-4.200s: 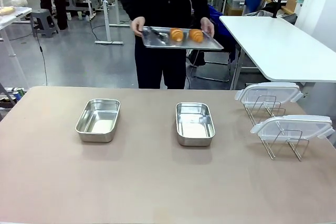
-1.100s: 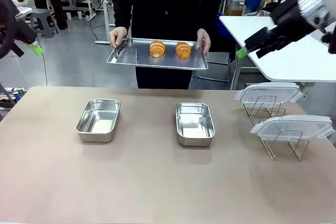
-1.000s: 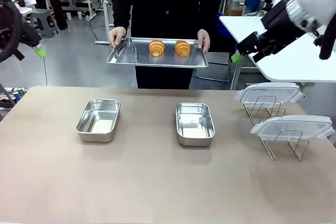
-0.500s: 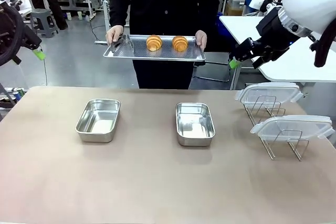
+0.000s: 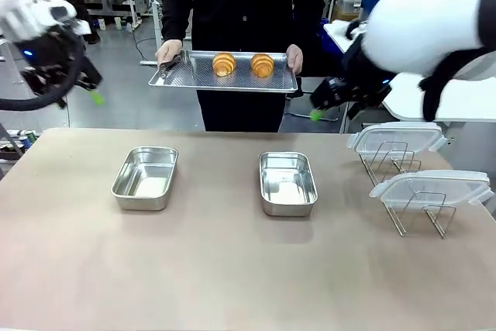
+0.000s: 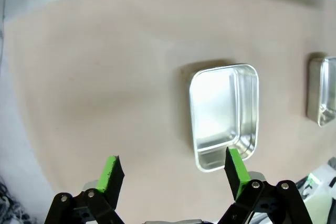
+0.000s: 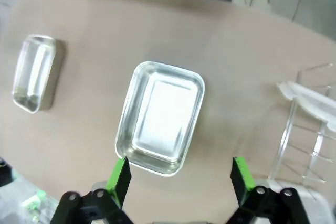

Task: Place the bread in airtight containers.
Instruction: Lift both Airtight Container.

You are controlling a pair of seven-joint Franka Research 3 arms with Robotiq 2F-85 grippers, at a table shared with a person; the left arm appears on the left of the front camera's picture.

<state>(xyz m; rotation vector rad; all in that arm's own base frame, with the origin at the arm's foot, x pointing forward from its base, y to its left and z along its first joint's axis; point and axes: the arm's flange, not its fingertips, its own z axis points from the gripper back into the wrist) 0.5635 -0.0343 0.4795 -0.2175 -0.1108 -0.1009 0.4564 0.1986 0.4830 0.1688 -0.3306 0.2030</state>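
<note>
A person across the table holds a flat metal tray (image 5: 223,81) with the bread on it, two golden croissants (image 5: 224,63) (image 5: 262,64) side by side. Two airtight containers, steel pans without lids, sit on the table: one on the left (image 5: 145,177) (image 6: 226,116), one in the middle (image 5: 287,184) (image 7: 160,116). My left gripper (image 5: 94,96) (image 6: 173,169) hangs open, high over the table's left edge above the left pan. My right gripper (image 5: 316,113) (image 7: 181,177) is open too, high above the middle pan. Both are empty.
Two clear snap lids (image 5: 397,138) (image 5: 431,187) rest on wire racks at the table's right side. Black tongs (image 5: 169,62) lie on the tray's left end. A white table (image 5: 418,67) stands behind on the right.
Both arms have swung in toward the table, the left one rightward and down, the right one leftward and down. The person has shifted the tray slightly left.
</note>
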